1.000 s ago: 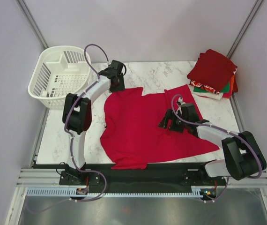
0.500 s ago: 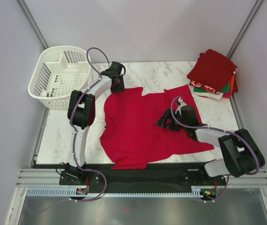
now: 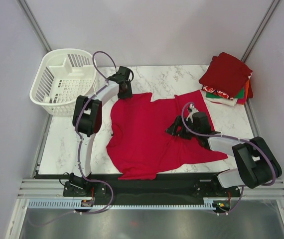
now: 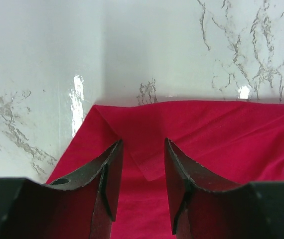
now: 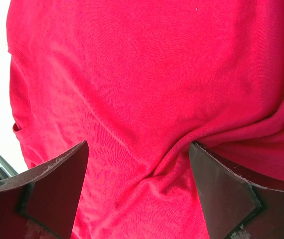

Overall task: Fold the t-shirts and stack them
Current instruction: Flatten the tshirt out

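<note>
Jaws wide apart on the right gripper (image 5: 138, 145), nothing held. It hovers low over the middle of the red shirt (image 3: 147, 139), right above a raised ridge of cloth that runs between its fingers. That shirt lies opened out across the table (image 3: 62, 144), near hem at the front edge, creased rather than flat.

Further back, the left gripper (image 4: 142, 144) is down at the shirt's far left corner. Its jaws are partly apart, with a small turned-over flap of red cloth lying in the gap. The fingers (image 4: 109, 172) stand either side of the flap, and I can't say they've bitten.

So by my reading this is the spreading-and-grabbing stage, first fold not yet made. What's called for next, I'd say: the left closes on that corner and the right takes hold of cloth on its own side. Then the two pull the wrinkles out, or carry an edge across together.

At the far right corner sits the pile of folded shirts (image 3: 226, 74), dark red on top, well apart from the action. Far left, the white basket (image 3: 45, 87) stands beside the table's corner.
</note>
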Controlling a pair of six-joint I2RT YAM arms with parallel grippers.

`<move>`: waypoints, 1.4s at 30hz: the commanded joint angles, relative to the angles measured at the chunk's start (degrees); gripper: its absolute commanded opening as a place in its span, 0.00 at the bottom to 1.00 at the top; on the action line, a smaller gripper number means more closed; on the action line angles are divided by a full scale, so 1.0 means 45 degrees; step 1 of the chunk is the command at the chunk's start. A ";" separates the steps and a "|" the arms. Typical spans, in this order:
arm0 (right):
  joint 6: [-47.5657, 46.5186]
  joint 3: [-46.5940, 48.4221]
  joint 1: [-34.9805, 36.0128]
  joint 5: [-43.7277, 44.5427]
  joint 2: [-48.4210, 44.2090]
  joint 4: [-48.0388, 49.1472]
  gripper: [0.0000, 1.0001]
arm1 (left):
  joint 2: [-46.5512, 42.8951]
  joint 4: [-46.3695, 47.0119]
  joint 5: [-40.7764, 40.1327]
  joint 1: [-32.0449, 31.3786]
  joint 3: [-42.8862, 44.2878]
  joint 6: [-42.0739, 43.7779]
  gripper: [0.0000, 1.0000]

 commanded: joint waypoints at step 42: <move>-0.0081 -0.0113 0.0060 -0.0045 0.0459 -0.0217 0.93 | 0.3366 0.0593 0.4428 0.3114 0.7772 -0.3927 0.65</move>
